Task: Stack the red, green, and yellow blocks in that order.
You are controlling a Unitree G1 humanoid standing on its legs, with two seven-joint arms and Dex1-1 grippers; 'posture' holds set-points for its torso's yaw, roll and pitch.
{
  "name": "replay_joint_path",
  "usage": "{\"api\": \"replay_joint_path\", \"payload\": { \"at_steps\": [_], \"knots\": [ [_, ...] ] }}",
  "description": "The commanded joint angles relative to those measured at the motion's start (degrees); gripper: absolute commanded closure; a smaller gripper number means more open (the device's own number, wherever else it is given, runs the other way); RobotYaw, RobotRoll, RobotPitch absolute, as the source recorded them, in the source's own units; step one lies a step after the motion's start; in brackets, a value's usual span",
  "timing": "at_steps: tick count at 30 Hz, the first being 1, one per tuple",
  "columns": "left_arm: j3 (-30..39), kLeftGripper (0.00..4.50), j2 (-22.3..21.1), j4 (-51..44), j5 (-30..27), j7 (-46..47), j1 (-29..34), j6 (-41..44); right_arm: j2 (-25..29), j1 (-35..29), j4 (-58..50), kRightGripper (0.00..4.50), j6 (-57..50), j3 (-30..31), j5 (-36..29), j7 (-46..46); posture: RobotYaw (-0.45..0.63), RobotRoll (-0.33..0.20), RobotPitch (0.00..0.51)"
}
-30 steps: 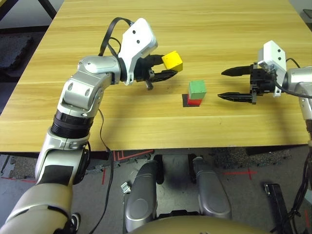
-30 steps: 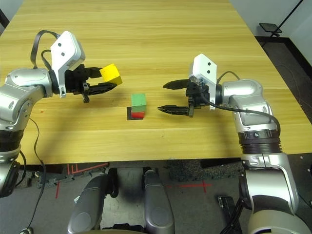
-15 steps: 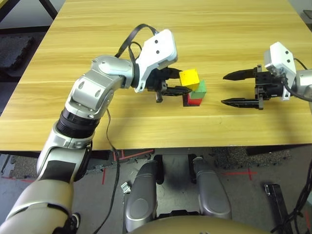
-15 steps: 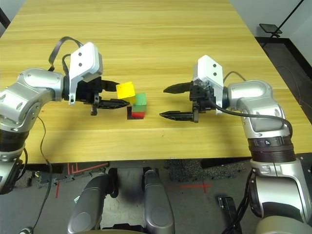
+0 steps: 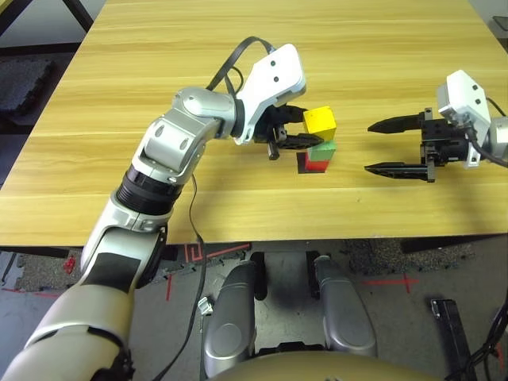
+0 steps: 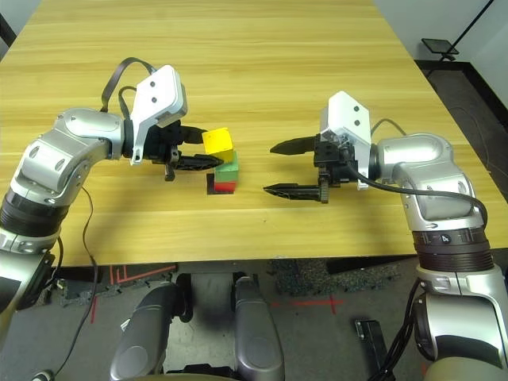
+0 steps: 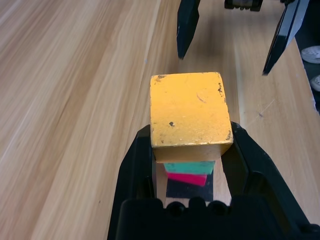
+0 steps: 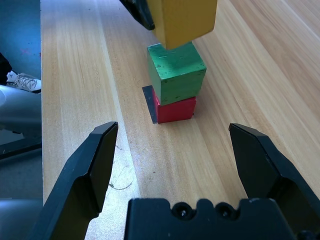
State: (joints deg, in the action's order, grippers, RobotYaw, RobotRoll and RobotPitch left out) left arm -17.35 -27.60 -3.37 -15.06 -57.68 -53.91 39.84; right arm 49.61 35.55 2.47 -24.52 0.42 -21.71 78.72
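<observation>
Yellow matte cube [image 5: 320,123], gripped by left gripper [image 5: 310,128] (right gripper [image 5: 367,148] wide, three o'clock), should be centred squarely before lowering onto green matte cube [image 8: 179,75].

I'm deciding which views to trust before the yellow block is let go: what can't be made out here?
- Red block's top: under the green block in the right wrist view.
- Yellow block's underside: turned away in the left eye view.
- Black patch: partly behind the red block in the right wrist view.
- Left gripper: mostly cut off by the right wrist view's top edge.
</observation>
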Motion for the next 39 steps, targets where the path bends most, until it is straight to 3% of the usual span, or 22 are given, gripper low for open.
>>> {"api": "replay_joint_path", "payload": {
  "at_steps": [1, 39],
  "knots": [
    [-1.8, 2.56, 0.8, -1.6, 0.1, -0.4, -0.6, 1.2, 0.4, -0.5, -0.3, 0.00, 0.2, -0.5, -0.6, -0.2, 0.18, 0.115, 0.260],
    [-3.7, 2.56, 2.1, 2.9, 3.3, -1.9, -0.2, -1.2, -0.4, -1.6, -1.5, 0.00, -0.5, 0.0, -1.8, -1.5, 0.17, 0.117, 0.279]
  ]
}}
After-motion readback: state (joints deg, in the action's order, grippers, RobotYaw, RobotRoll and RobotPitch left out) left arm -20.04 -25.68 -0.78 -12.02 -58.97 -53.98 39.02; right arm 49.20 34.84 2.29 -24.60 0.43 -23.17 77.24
